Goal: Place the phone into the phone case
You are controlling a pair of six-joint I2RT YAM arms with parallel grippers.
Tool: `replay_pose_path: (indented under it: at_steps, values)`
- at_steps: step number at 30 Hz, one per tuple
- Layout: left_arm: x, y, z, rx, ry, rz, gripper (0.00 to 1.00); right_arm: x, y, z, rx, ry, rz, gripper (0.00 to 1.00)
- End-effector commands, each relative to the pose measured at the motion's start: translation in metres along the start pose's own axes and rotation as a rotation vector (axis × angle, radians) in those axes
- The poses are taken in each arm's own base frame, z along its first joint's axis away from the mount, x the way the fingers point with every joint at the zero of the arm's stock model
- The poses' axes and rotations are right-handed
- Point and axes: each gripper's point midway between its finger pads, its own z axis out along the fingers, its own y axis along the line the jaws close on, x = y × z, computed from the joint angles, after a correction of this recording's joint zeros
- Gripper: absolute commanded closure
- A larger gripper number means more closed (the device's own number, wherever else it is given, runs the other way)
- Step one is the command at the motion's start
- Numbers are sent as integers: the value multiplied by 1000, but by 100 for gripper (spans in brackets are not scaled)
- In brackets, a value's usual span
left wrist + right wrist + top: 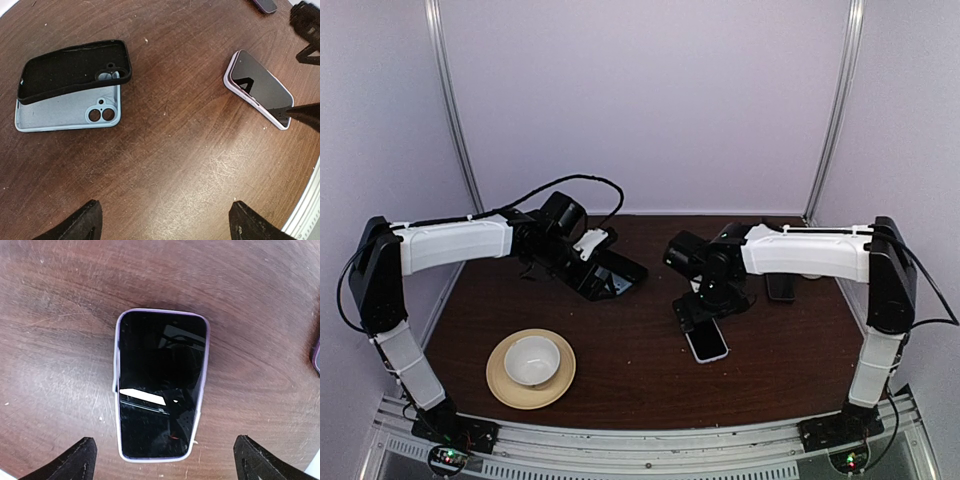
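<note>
Brown wood table (pixel 640 385) runs under both arms. The right gripper (pixel 165 440) hangs released, fingers spread wide, directly over a light-rimmed phone (pixel 160 385) lying screen-up. The phone (pixel 782 290), a dark slab, lies off to that gripper's right. The left gripper (pixel 166 203) is spread too, holding nothing. Ahead of it, to the left, lies the pale-blue phone case (pixel 60 116), with a black shell (pixel 75 67) partly across it.

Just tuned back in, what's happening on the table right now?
Nothing is held. The right gripper, jaws open, hangs over a dark-screened phone with a pale rim lying flat on the brown wooden table. The left gripper, also open, hovers near a light-blue phone-case shell partly covered by a black case shell.
</note>
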Motion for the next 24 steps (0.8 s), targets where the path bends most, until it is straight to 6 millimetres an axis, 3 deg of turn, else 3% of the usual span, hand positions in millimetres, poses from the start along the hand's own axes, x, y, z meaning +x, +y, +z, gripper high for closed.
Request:
replay_pose_path:
  at_steps: [1, 16, 24]
  values:
    - [-8, -1, -4, -2, -24, 19, 8, 18, -10, 14, -27, 67, 81, 0]
    - [-8, -2, -4, 5, -24, 21, 8, 42, 13, 52, -193, 174, 138, 1]
    - [-8, -3, -3, 9, -22, 21, 8, 48, -6, 64, -49, 201, 121, 4]
